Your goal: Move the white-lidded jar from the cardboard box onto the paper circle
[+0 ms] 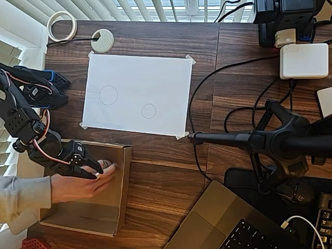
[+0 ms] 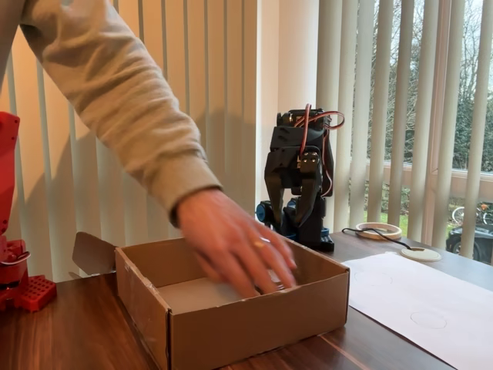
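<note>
The cardboard box (image 1: 120, 197) (image 2: 254, 320) stands at the lower left of the overhead view. A person's hand (image 1: 83, 187) (image 2: 235, 247) reaches into it. Just past the fingertips a whitish-grey round shape shows, the white-lidded jar (image 1: 107, 165), partly covered by the fingers. My black gripper (image 1: 97, 173) lies over the box's upper left corner, pointing at the jar, with its fingers close together and nothing between them. The paper circle (image 1: 149, 111) (image 2: 428, 318) is the smaller outline on the white sheet (image 1: 155, 78), far to the upper right of the box.
A larger drawn circle (image 1: 108, 95) is on the same sheet. A white grommet (image 1: 102, 40) and a tape roll (image 1: 62, 26) sit near the window. A black camera stand (image 1: 259, 140), cables, a charger (image 1: 303, 59) and a laptop (image 1: 223, 223) fill the right side.
</note>
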